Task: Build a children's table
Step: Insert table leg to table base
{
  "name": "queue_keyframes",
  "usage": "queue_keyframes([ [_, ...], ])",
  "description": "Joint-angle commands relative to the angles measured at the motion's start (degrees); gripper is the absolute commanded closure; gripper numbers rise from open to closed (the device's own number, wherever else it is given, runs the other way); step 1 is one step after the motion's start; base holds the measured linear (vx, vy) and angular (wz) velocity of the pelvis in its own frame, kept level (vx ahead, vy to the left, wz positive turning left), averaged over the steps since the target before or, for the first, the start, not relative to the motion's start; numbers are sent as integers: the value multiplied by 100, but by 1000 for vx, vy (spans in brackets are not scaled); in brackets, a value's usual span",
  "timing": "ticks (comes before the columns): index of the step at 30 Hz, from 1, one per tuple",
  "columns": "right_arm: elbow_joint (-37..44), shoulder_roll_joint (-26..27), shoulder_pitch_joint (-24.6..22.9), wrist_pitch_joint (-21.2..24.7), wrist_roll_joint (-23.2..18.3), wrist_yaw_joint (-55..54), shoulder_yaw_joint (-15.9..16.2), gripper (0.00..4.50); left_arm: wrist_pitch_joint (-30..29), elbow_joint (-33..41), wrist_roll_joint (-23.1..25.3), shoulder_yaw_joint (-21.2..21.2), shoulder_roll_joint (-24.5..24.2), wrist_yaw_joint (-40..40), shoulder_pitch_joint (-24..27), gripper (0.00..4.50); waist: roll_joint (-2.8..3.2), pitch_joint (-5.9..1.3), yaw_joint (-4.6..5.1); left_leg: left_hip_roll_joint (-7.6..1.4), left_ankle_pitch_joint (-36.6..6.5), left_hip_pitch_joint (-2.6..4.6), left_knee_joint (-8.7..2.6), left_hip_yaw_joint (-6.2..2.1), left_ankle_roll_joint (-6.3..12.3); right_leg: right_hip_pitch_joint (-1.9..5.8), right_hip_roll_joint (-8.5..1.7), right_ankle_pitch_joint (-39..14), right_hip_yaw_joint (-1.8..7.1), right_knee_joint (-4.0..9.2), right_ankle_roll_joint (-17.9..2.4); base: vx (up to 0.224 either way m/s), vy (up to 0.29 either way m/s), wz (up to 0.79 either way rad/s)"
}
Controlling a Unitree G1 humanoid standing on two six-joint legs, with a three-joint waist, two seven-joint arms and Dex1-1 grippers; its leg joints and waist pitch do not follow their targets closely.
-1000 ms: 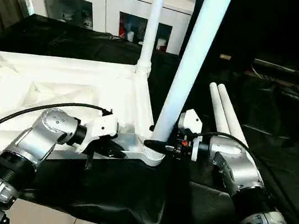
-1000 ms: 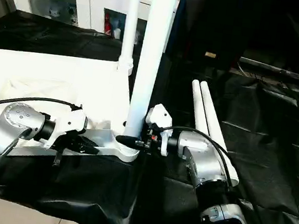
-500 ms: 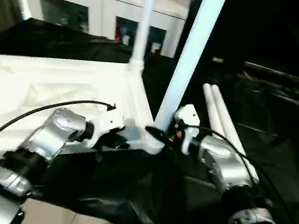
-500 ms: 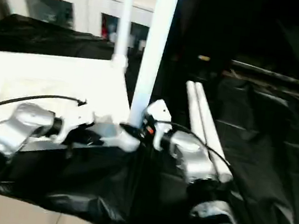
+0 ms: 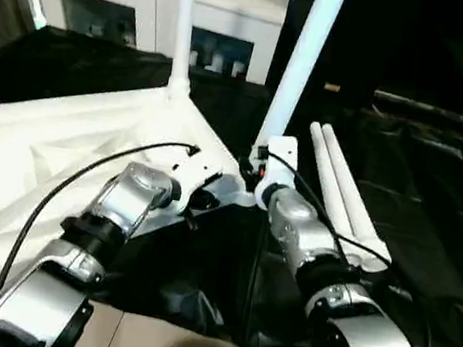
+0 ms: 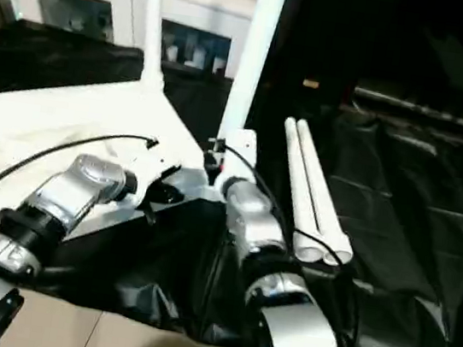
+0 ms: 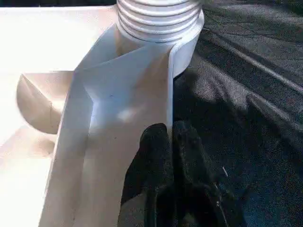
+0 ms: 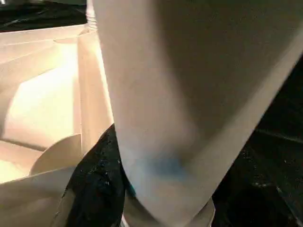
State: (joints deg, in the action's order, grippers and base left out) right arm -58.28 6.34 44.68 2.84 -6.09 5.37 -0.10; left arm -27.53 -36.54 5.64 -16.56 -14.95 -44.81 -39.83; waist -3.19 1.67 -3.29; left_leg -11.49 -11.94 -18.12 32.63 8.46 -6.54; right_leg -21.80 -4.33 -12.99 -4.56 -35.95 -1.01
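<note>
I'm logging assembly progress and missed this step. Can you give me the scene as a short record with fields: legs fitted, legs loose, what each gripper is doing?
table top: white table top lies underside up on black sheet
legs fitted: near-corner leg and far-corner leg, both standing up from corner sockets
legs loose: two spare legs lying side by side on the sheet
left gripper: left gripper shut on the top's rim beside the near socket
right gripper: right gripper around the near-corner leg's base

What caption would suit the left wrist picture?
Left gripper shut on the rim of the upturned white table top, beside the screwed-in leg.
</note>
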Motion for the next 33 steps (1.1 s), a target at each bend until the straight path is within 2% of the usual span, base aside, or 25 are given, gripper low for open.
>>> queue_keyframes([
  [1,-799,384,-410,790,-33,123,153,258,-28,158,164,-12,40,401,-87,450,133,-111,56,-139,-2524,-37,-507,-87,-96,47,-408,-3137,301,744,-265,0,0,0],
  [3,-888,408,-361,784,40,80,128,258,-133,234,202,12,-6,435,-33,450,106,-108,41,-155,-2108,-72,-543,-51,-44,75,-404,-2730,307,741,-371,0,0,0],
  [4,-928,416,-343,784,41,66,99,258,-169,259,212,13,-8,439,-31,450,110,-103,39,-161,-2071,-74,-543,-47,-51,70,-410,-2696,316,734,-404,0,0,0],
  [6,-1037,440,-291,768,51,31,19,258,-254,334,204,13,0,453,-19,450,106,-72,47,-156,-2190,-54,-540,-38,-65,39,-414,-2932,317,763,-396,0,0,0],
  [8,-1061,446,-279,763,53,29,-1,258,-267,352,197,15,5,452,-15,450,105,-66,60,-148,-2304,-65,-547,-56,-81,40,-424,-3187,307,788,-321,0,0,0],
  [11,-1117,448,-228,790,82,112,2,258,-172,361,182,-32,-13,334,-11,450,98,-56,72,-127,-2497,-14,-523,-59,-70,-29,-434,-3571,301,861,-191,0,0,0],
  [16,-1148,417,-155,801,273,342,155,258,-153,483,175,-66,-91,174,83,450,111,-48,124,-134,-2683,-34,-558,-86,-61,-31,-415,-3531,283,857,-164,0,0,0],
  [19,-1184,438,-114,795,269,327,60,258,-167,521,176,-70,-120,145,113,450,119,-44,148,-136,-2712,-24,-559,-87,-52,-54,-416,-3561,288,865,-172,0,0,0],
  [23,-1197,444,-79,767,247,349,-2,258,-168,540,156,-70,-131,111,123,450,125,-50,165,-147,-2686,-42,-582,-89,-52,-37,-419,-3439,283,869,-198,0,0,0],
  [24,-1193,447,-33,742,238,448,-44,223,-169,580,124,-70,-159,51,143,450,129,-49,170,-151,-2664,-51,-591,-89,-55,-30,-422,-3369,282,868,-223,0,0,0],
  [26,-1182,444,-13,717,257,472,-49,188,-164,601,122,-74,-171,39,154,450,130,-56,177,-167,-2583,-79,-605,-85,-66,-15,-419,-3158,292,840,-298,0,0,0],
  [29,-1150,427,74,637,217,508,-126,167,-139,635,119,-87,-203,-1,176,450,127,-73,169,-186,-2332,-117,-597,-62,-69,-3,-433,-2863,323,809,-422,0,0,0],
  [33,-1096,383,172,416,249,619,-119,133,-56,672,117,-100,-242,-47,198,450,132,-64,159,-185,-2237,-106,-586,-41,-62,-8,-445,-2895,332,811,-468,0,0,0],
])
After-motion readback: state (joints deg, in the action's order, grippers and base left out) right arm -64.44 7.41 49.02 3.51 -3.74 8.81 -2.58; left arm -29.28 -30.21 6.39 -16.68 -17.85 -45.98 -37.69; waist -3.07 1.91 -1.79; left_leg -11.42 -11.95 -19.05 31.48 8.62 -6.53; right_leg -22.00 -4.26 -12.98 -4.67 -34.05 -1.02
